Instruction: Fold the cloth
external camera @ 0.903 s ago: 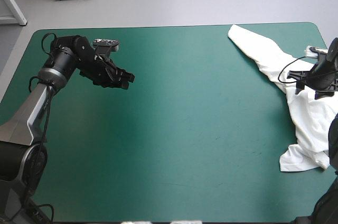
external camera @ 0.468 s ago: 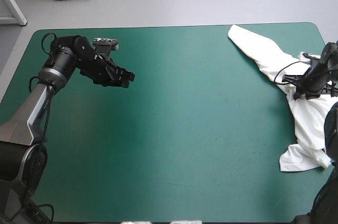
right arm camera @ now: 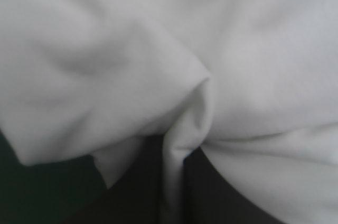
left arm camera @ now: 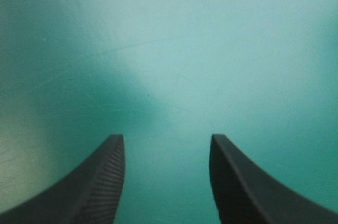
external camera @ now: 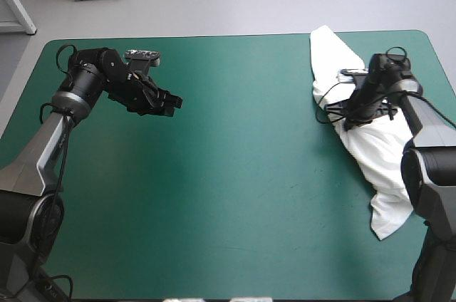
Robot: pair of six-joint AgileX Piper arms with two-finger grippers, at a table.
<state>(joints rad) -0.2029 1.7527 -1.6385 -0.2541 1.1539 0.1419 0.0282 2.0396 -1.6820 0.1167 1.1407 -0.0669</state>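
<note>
The T-shirt (right arm camera: 158, 39) is filling almost the whole view as a white field of soft creases. The right gripper (right arm camera: 171, 195) is pinching a narrow ridge of the cloth. Its black fingers (right arm camera: 138, 184) are standing all but closed, with the thin pleat running down between them. From the pinch the fabric is fanning outward, and one rounded fold is bulging just ahead of the fingertips. To one side of the gripper the cloth's edge is ending in a small pointed flap, and a dark patch of the teal-green cover (right arm camera: 37, 195) is showing beyond it.
</note>
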